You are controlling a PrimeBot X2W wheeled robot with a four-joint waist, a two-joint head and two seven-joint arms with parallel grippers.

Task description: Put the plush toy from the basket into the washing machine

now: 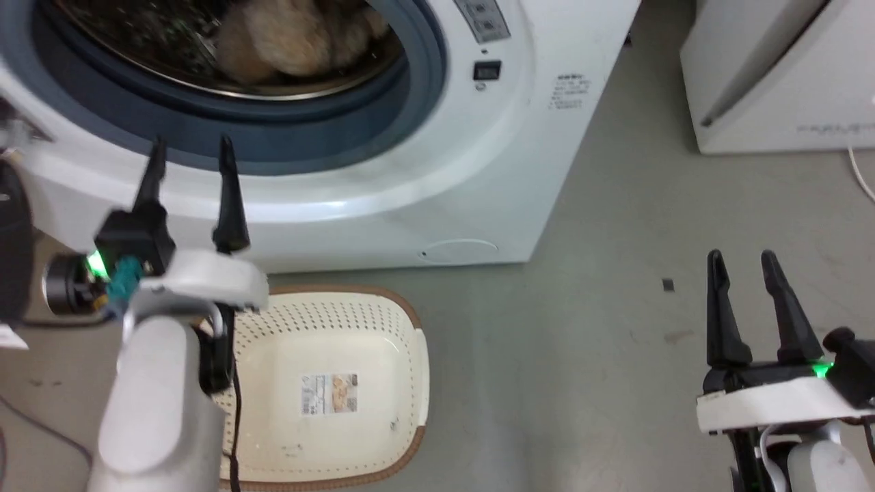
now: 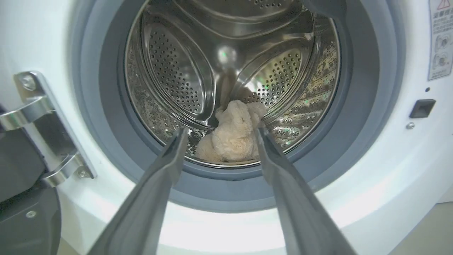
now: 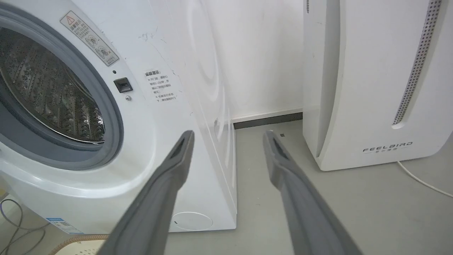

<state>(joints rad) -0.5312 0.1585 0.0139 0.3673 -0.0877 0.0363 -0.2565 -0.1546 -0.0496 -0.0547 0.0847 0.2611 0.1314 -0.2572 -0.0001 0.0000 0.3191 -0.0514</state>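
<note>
In the head view, a large white front-loading washing machine (image 1: 478, 171) stands with its round porthole uncovered. Inside it, at the top edge, lies the fluffy beige-cream plush toy (image 1: 294, 41), blurred. Just before the washer, on the grey floor (image 1: 615, 342), sits the cream perforated plastic basket (image 1: 413, 383) with a brown rim and a label sticker (image 1: 329, 393) on its bottom, the print too small to read. The left gripper (image 1: 192, 154) is raised before the gasket's lower edge, fingers apart and holding nothing. The right gripper (image 1: 742, 266) is raised well above the floor, also parted and empty. A white slanted-panel appliance (image 1: 765, 68) stands further right.

In the left wrist view, the toy slumps at the front bottom of the shiny perforated steel drum (image 2: 177, 71), just behind the grey gasket (image 2: 361, 106). A bright metal door hinge (image 2: 39, 117) is at the left.

In the right wrist view, the appliance reads "FEELBIRD", and a white cable (image 3: 421, 180) crosses the floor beside it. The washer's warning sticker (image 3: 88, 37) and small-print notice (image 3: 161, 86) are illegible.
</note>
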